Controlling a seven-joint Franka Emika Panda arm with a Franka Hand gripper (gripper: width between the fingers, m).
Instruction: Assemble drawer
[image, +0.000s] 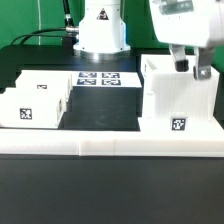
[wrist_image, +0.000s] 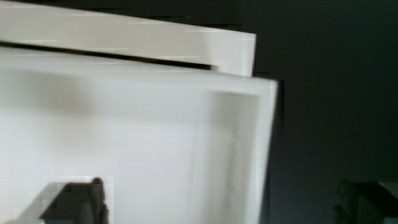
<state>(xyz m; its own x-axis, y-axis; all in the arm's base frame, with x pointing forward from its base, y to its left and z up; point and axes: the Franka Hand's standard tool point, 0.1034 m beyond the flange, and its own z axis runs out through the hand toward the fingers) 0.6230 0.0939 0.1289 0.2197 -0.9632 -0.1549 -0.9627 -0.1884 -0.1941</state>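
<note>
A tall white drawer box (image: 178, 100) with a marker tag on its front stands at the exterior view's right. My gripper (image: 191, 68) hangs over its top, open. In the wrist view the gripper (wrist_image: 217, 205) has its jaws wide apart. One fingertip (wrist_image: 71, 200) is over the white panel (wrist_image: 125, 130) and the other sits over the dark table. The panel's edge lies between them and I cannot tell whether either touches it. A second white drawer part (image: 35, 100) with tags lies at the exterior view's left.
The marker board (image: 98, 77) lies flat at the back centre, in front of the arm's base (image: 100, 30). A long white ledge (image: 110, 148) runs across the middle of the table. Black table surface (image: 105, 110) lies between the two white parts.
</note>
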